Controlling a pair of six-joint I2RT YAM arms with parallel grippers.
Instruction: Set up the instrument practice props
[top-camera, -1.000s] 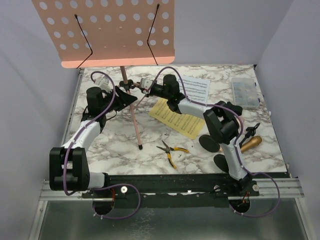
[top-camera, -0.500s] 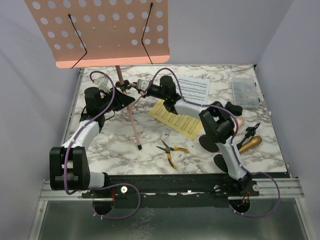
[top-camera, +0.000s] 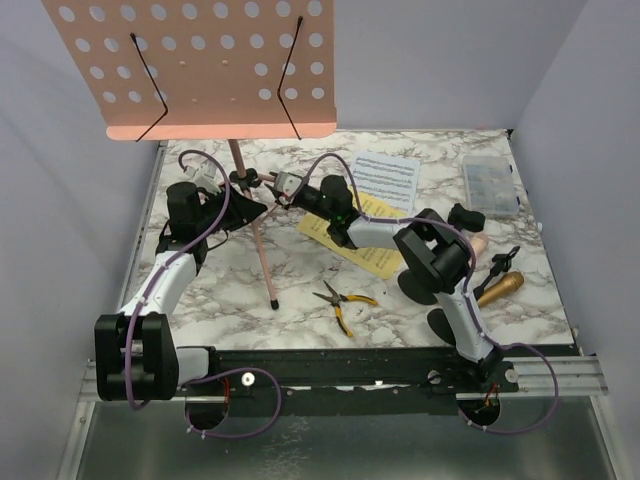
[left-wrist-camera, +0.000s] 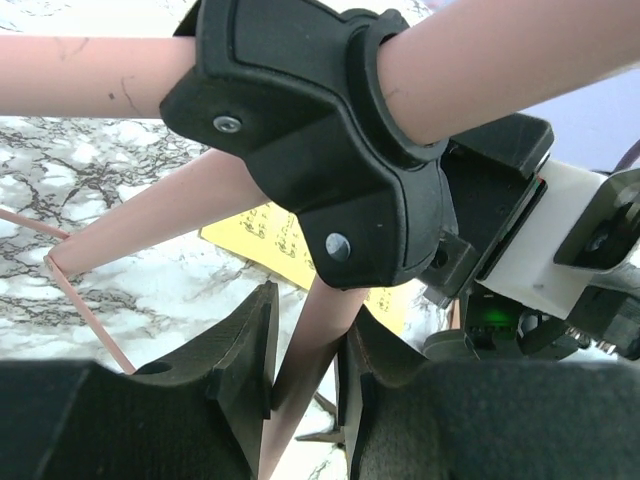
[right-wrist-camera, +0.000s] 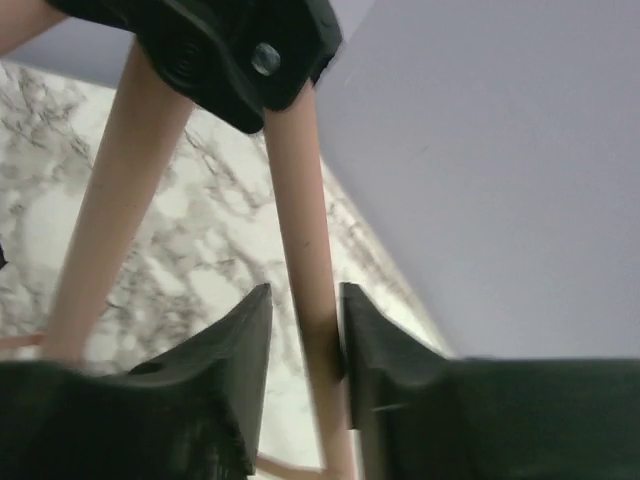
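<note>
Left gripper (left-wrist-camera: 305, 348) closed on a music rack (top-camera: 190, 65) leg, right gripper (right-wrist-camera: 305, 312) opening around a leg from the opposite side, both arms extended toward its hub.

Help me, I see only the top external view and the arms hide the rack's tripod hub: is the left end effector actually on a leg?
Observer: Yes. In the left wrist view, the left end effector has a pink leg of the music rack clamped between its fingers, just below the black hub.
Operator: And the right one?
Observer: The right wrist view shows the right end effector opening around a pink tube that comes out of the same hub, with its fingers either side of it a little below the hub.
</note>
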